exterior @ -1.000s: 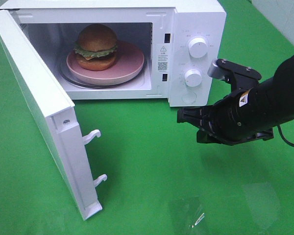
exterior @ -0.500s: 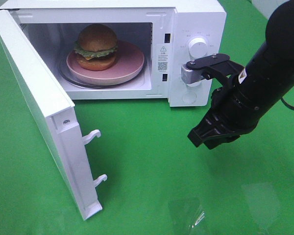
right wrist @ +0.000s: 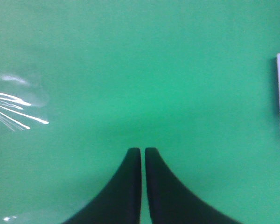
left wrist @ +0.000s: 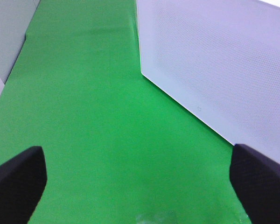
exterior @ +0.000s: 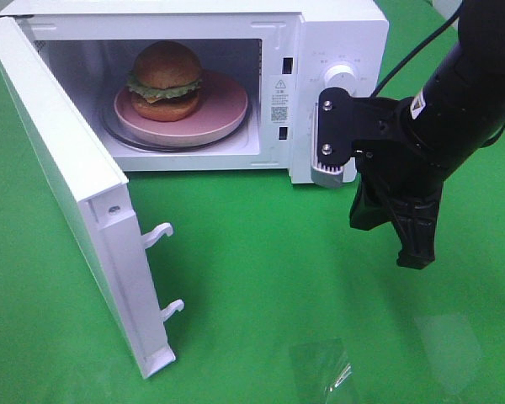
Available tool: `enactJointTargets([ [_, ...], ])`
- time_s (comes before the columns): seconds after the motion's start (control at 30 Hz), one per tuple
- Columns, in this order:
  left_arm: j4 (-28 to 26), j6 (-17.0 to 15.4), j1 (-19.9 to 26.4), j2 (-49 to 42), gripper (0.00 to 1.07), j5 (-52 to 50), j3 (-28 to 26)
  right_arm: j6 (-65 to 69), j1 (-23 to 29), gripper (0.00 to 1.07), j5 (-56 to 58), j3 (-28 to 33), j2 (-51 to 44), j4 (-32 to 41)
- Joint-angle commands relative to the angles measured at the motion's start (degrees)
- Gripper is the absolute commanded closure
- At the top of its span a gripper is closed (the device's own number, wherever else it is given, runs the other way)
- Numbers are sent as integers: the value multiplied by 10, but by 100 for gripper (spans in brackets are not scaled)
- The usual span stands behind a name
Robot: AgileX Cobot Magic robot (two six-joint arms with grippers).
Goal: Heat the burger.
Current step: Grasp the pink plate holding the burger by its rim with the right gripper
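burger: just one, a round burger with glossy golden-brown buns, ruffled green lettuce and a yellow cheese edge (exterior: 166, 80), sitting inside the oven cavity
plate: one smooth pink round plate (exterior: 227, 105) under it, on a clear glass turntable (exterior: 118, 135)
microwave: one boxy white microwave (exterior: 337, 25), white door (exterior: 59, 160) swung wide open
hooks: two white plastic latch hooks (exterior: 158, 233) on the door's edge
dials: one round white dial (exterior: 340, 74) showing
writing: one white sticker (exterior: 279, 97) with a QR-style square, print too tiny to read
my right claw (right wrist: 143, 150): black tapered fingers pressed together, pinching nothing, pointing down over the smooth green worktop (exterior: 252, 252)
my left claw (left wrist: 139, 175): black pads spread wide, nothing between them
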Motion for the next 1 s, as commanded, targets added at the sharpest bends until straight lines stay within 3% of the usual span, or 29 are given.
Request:
enactJointTargets([
  [0.03,-1,1,1,-14,7,-1,2,-56,-3,96,-33,-3,-2,-22],
  [0.27,-1,1,1,-14,7,-1,2,-59,-3,90,-48,-3,-2,-87],
  [0.37,-1,1,1,-14,7,-1,2,-58,-3,81,-48,-3,-2,-100],
  [0.4,-1,1,1,-14,7,-1,2,-49,-3,72,-48,-4,-2,-100],
  [0.43,-1,1,1,-14,7,-1,2,-49,-3,72,-48,-4,-2,-100],
  [0.47,-1,1,1,-14,7,-1,2,-28,-3,56,-47,-4,-2,-100],
  [0.5,-1,1,1,-14,7,-1,2,-28,-3,56,-47,-4,-2,-100],
  [0.57,-1,1,1,-14,7,-1,2,1,3,22,-46,-5,-2,-111],
  [0.6,-1,1,1,-14,7,-1,2,1,3,22,-46,-5,-2,-111],
  [0.63,-1,1,1,-14,7,-1,2,10,3,11,-46,-9,-2,-113],
  [0.7,-1,1,1,-14,7,-1,2,15,3,6,-45,-14,-2,-113],
  [0.87,-1,1,1,-14,7,-1,2,16,12,7,-36,-36,-2,-118],
  [1.0,-1,1,1,-14,7,-1,2,46,44,8,-41,-65,2,-193],
])
